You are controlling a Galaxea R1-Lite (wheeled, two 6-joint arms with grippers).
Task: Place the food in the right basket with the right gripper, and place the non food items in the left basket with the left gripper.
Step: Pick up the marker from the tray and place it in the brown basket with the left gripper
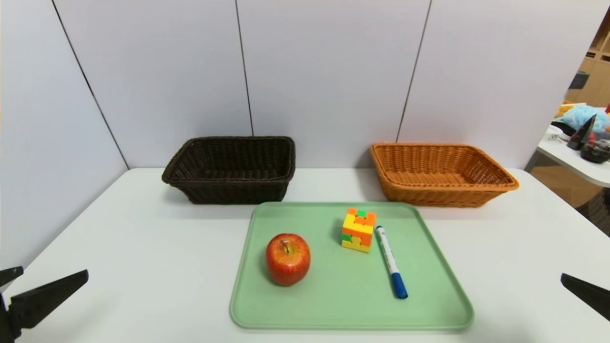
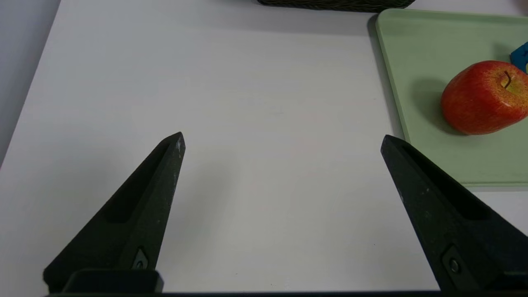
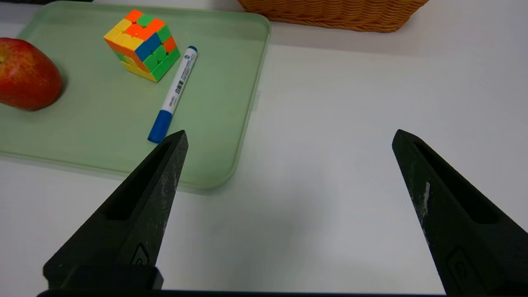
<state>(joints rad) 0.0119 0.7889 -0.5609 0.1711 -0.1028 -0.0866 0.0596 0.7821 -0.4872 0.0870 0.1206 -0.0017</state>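
A red apple (image 1: 288,259) sits on the left part of a green tray (image 1: 350,312). To its right on the tray are a multicoloured puzzle cube (image 1: 358,229) and a white marker with a blue cap (image 1: 391,262). The dark brown left basket (image 1: 231,169) and the orange-tan right basket (image 1: 441,174) stand empty behind the tray. My left gripper (image 2: 282,140) hangs open over bare table, left of the tray, with the apple (image 2: 484,97) ahead to its side. My right gripper (image 3: 288,138) is open over bare table right of the tray, near the marker (image 3: 173,95) and cube (image 3: 142,44).
The white table (image 1: 119,247) is walled by grey panels at the back and left. Another table with clutter (image 1: 584,138) stands beyond the right edge. Bare table lies on both sides of the tray.
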